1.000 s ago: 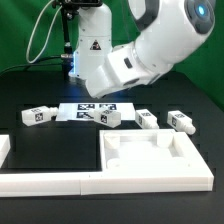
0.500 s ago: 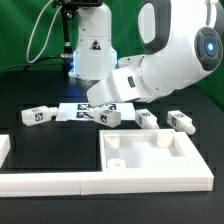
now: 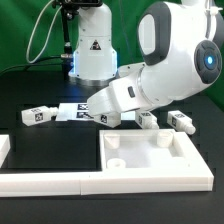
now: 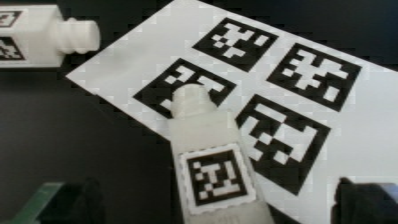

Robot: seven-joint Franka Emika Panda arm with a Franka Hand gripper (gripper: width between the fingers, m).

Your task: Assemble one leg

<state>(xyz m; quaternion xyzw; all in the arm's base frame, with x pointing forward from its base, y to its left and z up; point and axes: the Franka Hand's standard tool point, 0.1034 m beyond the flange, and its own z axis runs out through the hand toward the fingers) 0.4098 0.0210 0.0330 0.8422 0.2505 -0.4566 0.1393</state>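
Note:
A leg (image 4: pixel 205 140), a stubby white peg with a tag sticker, lies on the marker board (image 4: pixel 294 70). It lies between my gripper's (image 4: pixel 214 205) two dark fingers (image 4: pixel 63 200), which stand wide apart on either side without touching it. In the exterior view my gripper (image 3: pixel 101 115) hangs low over the marker board (image 3: pixel 68 110) and hides part of this leg. Other legs lie at the exterior view's left (image 3: pixel 37 116) and right (image 3: pixel 147 118), (image 3: pixel 181 122). One of them also shows in the wrist view (image 4: pixel 45 35).
The big white square panel with raised rim (image 3: pixel 190 165) lies at the front, toward the exterior view's right. The long white L-shaped border bar (image 3: pixel 50 181) lies along the front left. The robot base (image 3: pixel 90 50) stands behind the marker board.
My arm has swung down, bringing the gripper low over the leg on the marker board. The loose parts have not moved.

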